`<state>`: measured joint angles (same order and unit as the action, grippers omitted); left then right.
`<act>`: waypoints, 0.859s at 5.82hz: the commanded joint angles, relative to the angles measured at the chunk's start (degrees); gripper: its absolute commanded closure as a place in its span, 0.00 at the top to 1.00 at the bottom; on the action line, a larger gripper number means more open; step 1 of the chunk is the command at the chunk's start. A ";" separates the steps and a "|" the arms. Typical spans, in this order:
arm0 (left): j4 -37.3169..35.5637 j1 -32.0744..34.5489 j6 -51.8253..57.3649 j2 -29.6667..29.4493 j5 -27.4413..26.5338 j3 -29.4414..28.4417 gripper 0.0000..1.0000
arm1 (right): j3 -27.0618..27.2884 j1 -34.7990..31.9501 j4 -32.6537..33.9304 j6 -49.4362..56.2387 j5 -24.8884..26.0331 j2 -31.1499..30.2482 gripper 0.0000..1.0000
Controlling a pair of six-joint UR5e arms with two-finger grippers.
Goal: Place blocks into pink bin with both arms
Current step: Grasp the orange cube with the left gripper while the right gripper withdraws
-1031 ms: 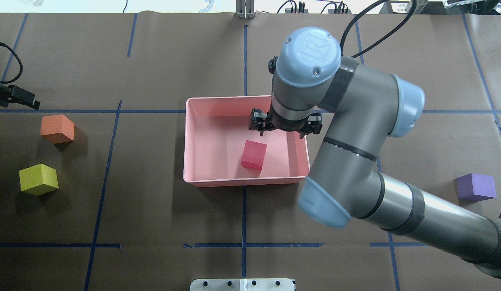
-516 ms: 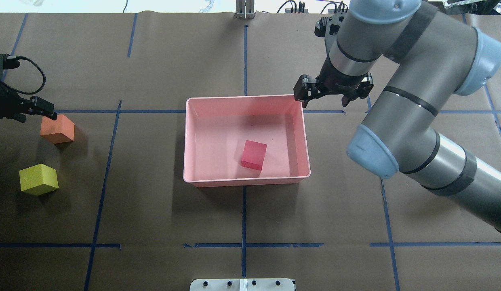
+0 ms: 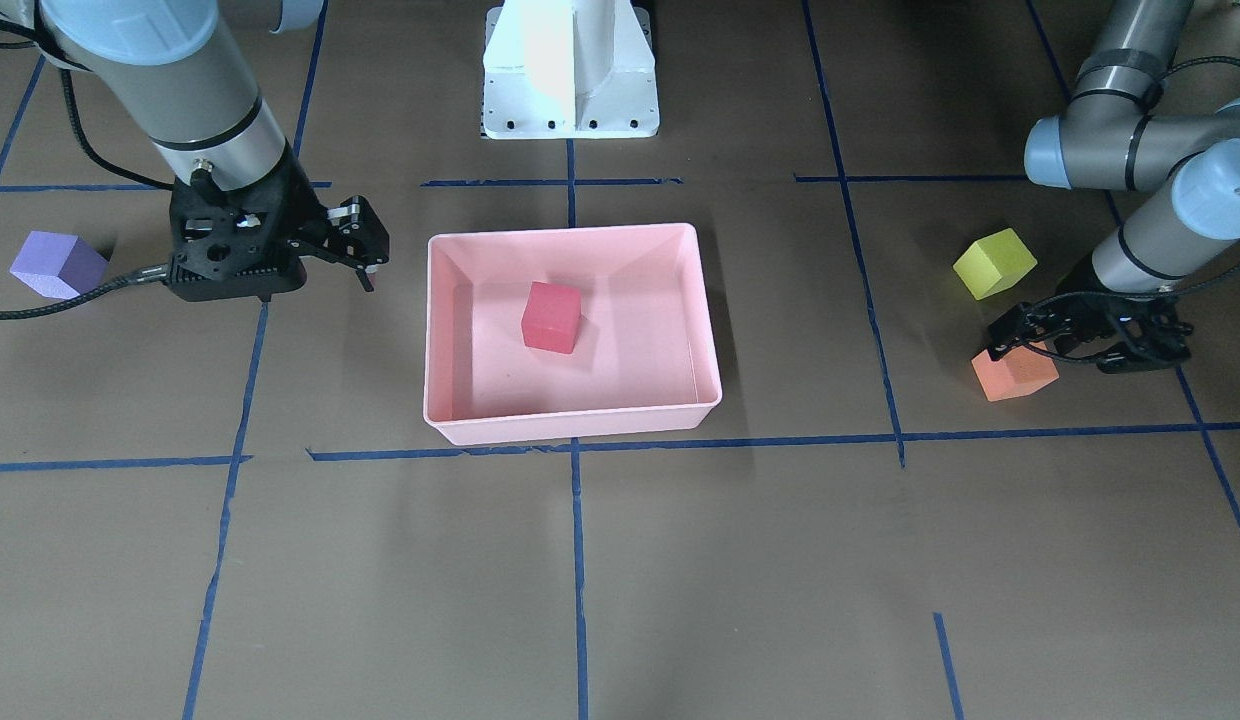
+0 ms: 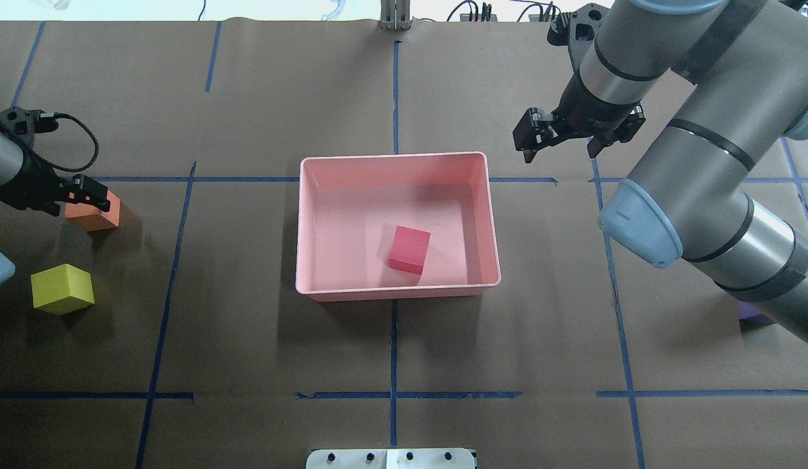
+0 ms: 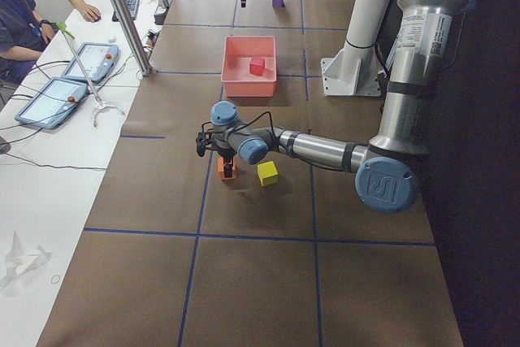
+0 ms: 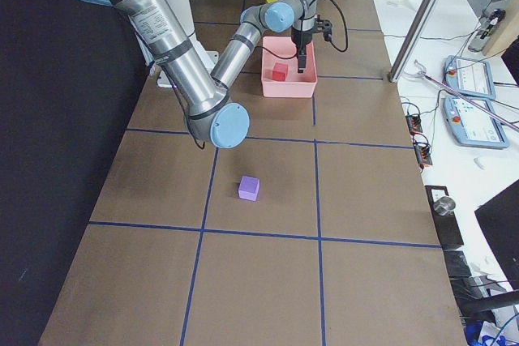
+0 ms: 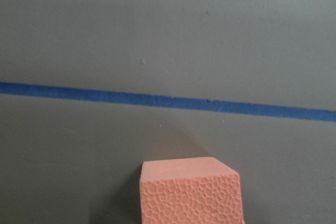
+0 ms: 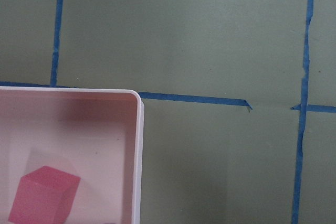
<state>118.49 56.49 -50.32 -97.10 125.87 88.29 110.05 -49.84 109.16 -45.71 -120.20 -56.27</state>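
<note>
The pink bin (image 4: 300, 221) sits mid-table with the red block (image 4: 409, 249) inside it. My right gripper (image 4: 560, 144) is open and empty, hovering past the bin's far right corner. Its wrist view shows the bin's corner (image 8: 139, 129) and the red block (image 8: 42, 195). My left gripper (image 4: 55, 193) is open and low over the orange block (image 4: 96, 213), one finger overlapping the block's edge. The orange block fills the bottom of the left wrist view (image 7: 191, 192). The yellow-green block (image 4: 62, 288) lies nearer the robot. The purple block (image 3: 58, 264) lies on the right side, mostly hidden by my right arm in the overhead view.
The table is brown with blue tape lines. The white robot base (image 3: 570, 70) stands at the near edge. Operators and tablets (image 5: 81, 71) are beyond the table's far edge.
My right gripper has risen out of the bin and swung to the far right, leaving the red block inside. My left gripper has moved right until it is over the orange block.
</note>
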 commanded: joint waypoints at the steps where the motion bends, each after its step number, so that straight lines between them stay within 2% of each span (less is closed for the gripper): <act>1: -0.02 -1.12 0.31 -2.47 -0.45 -3.03 0.96 | 0.17 -0.52 0.00 2.03 0.06 -0.86 1.00; 2: -0.28 -1.21 0.49 -2.74 -0.45 -2.95 0.80 | 0.16 -0.52 0.00 2.03 0.06 -0.86 1.00; 3: -0.72 -1.12 0.57 -3.09 -0.10 -2.52 0.49 | 0.25 -0.61 0.00 2.03 0.06 -0.95 1.00; 4: -1.07 -0.86 0.57 -3.36 0.08 -1.73 0.41 | 0.77 -0.87 -0.52 2.55 -0.12 -2.60 1.00; 5: -1.68 -0.42 0.49 -4.66 0.08 -0.59 0.41 | 1.56 -2.09 -0.53 6.74 -0.29 -4.27 1.00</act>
<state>117.36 55.70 -49.78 -100.74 125.88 86.68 110.92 -50.99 108.76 -42.10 -120.33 -58.94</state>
